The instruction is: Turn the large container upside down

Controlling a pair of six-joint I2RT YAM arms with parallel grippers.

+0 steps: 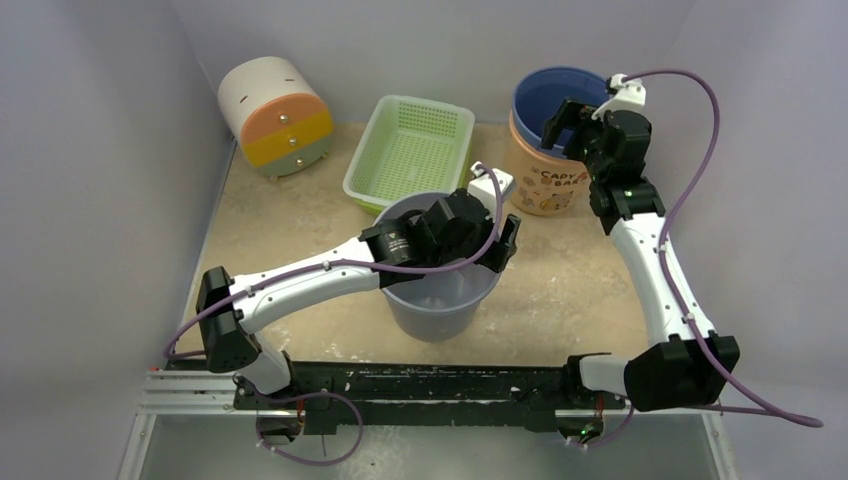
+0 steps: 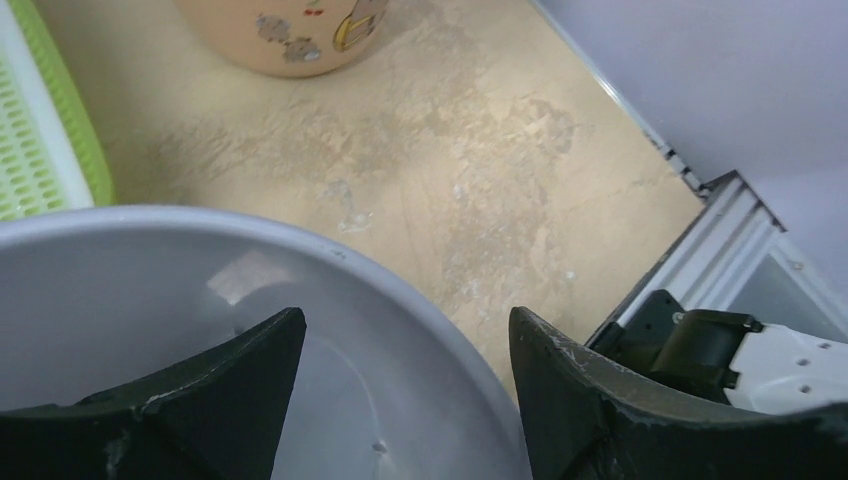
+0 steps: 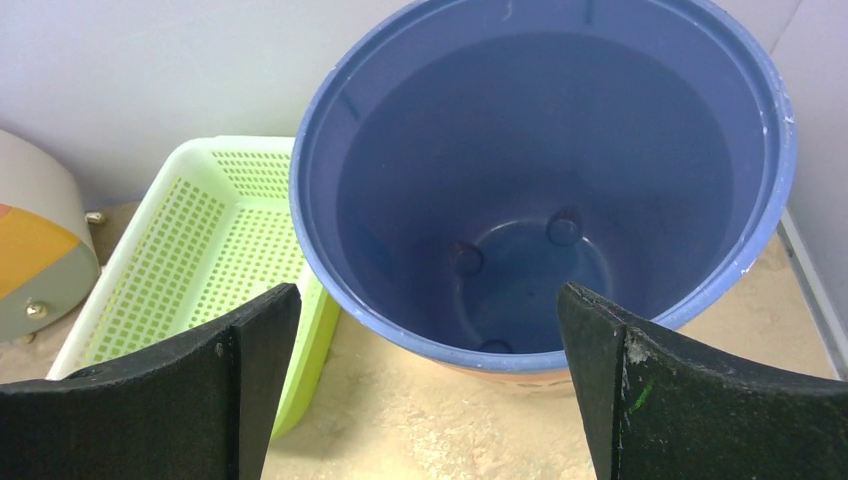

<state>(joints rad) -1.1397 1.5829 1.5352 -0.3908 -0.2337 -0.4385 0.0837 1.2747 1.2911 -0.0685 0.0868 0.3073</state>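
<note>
Nearest your edge of the bench [image 1: 570, 290], both arm bases sit side by side. Just beyond them, centre, the large grey container [image 1: 440, 305] stands upright on the bench, mouth up, not turned over. You have the left arm [image 1: 300, 280] reaching across its top. The left jaws straddle the right side of the rim, one finger [image 2: 200, 400] inside the container and the other finger [image 2: 600, 400] outside. The left jaws are spread with a clear gap around the thin wall, gripping nothing. Your right arm [image 1: 655, 270] stretches to the far right. Its right jaws are spread wide, empty, hanging above the open mouth of the peach tub with the blue inside [image 3: 520, 200], which is also upright. Left of that tub sits the green perforated basket [image 1: 410, 150], close behind the grey container. Far left corner: a rounded drawer unit [image 1: 275, 115] with orange, yellow and green fronts.
</note>
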